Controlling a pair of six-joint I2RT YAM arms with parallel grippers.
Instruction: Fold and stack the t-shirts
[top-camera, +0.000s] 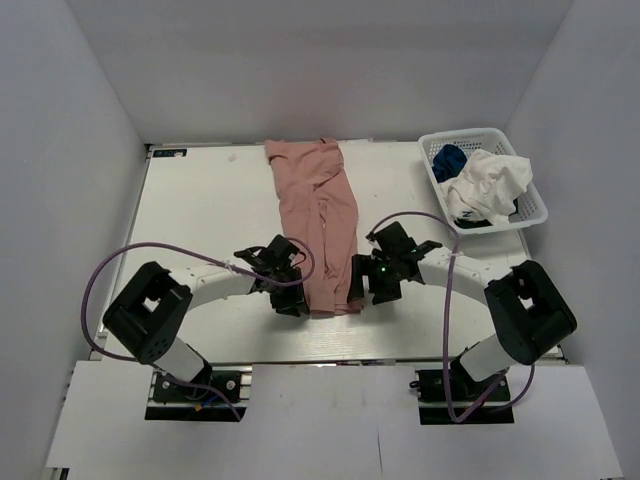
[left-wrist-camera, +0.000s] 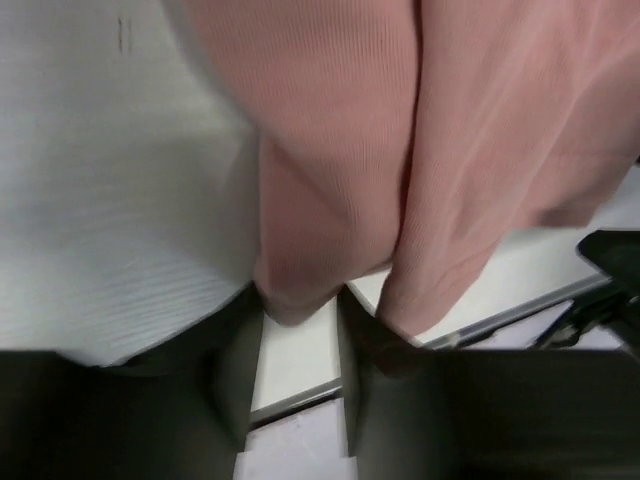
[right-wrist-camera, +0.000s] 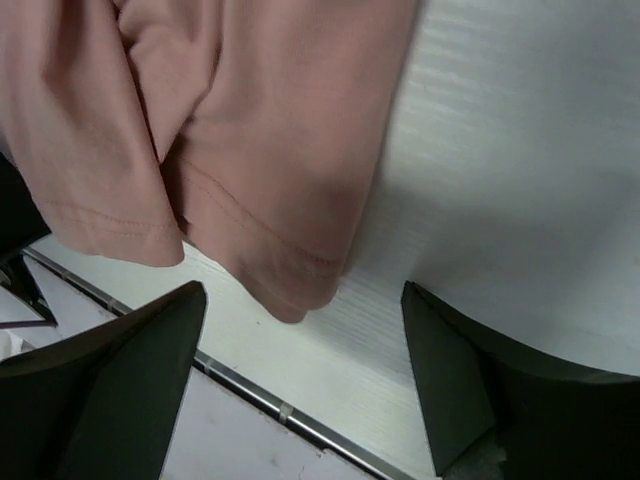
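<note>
1. White table (top-camera: 200, 210) under grey walls. My two arms reach in from the near edge, toward the middle.
2. Left arm: it is bent low, forearm angling right. My left gripper (top-camera: 288, 295) sits at the near-left corner of the pink t-shirt (top-camera: 318, 215). In the left wrist view the jaws stand part-way apart and bare table shows between them. The cloth's corner lies right at their tips; I cannot tell whether they bite on it.
3. Centre: the pink t-shirt lies as a long, narrow strip, and its long axis runs from the far edge toward me. Its near hem lies between my two hands, so both are about equally near it.
4. Right arm: it mirrors the left, forearm angling left. My right gripper (top-camera: 365, 285) is just beside the near-right corner, jaws spread wide and holding nothing; the hem lies just ahead of the fingers.
5. Far right: the basket (top-camera: 535, 200) holds the blue t-shirt (top-camera: 450, 160) and the white t-shirt (top-camera: 490, 185), crumpled, well apart from both hands.
6. My guess: the coming move lifts this near hem away from me, along the strip.
</note>
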